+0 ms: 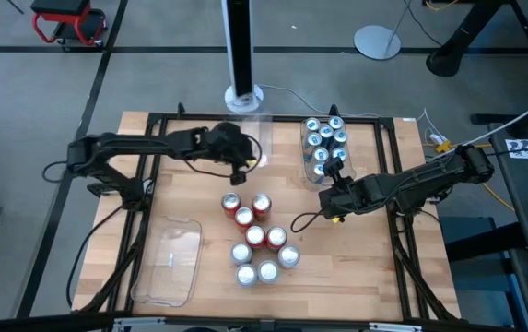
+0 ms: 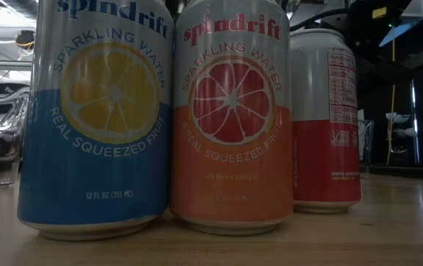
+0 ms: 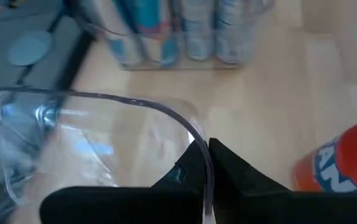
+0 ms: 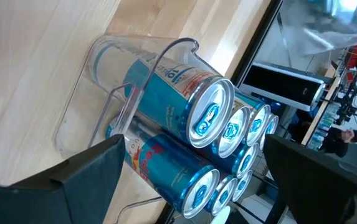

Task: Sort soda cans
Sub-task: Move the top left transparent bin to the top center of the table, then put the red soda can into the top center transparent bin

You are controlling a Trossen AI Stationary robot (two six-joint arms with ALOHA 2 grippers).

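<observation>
2 arms: both reach in over the wooden table (image 1: 199,198), the left from the left side, the right from the right side.
Left gripper (image 1: 242,159): at the far middle of the table, fingers (image 3: 240,177) pressed together on the rim of a clear plastic tray (image 3: 91,143), pinching its thin wall.
Right gripper (image 1: 335,187): just at the near end of the tray of blue cans, jaws spread wide with nothing between them, seen from its wrist view with a dark finger on each side of the tray.
Blue cans (image 1: 326,145): about 8, upright with silver tops, packed inside a clear tray (image 4: 81,106) at the far right of the table.
Loose cluster (image 1: 256,238): 9 cans standing close together on the bare wood at the table's middle; the 5 farther ones are red, the 4 nearer ones silver-grey.
Low view: 3 Spindrift cans side by side, 1 lemon with blue base (image 2: 97,118), 1 grapefruit with orange-pink base (image 2: 232,118), 1 with red base (image 2: 327,118).
Empty tray (image 1: 169,258): clear, lying at the near left, well apart from the cluster.
</observation>
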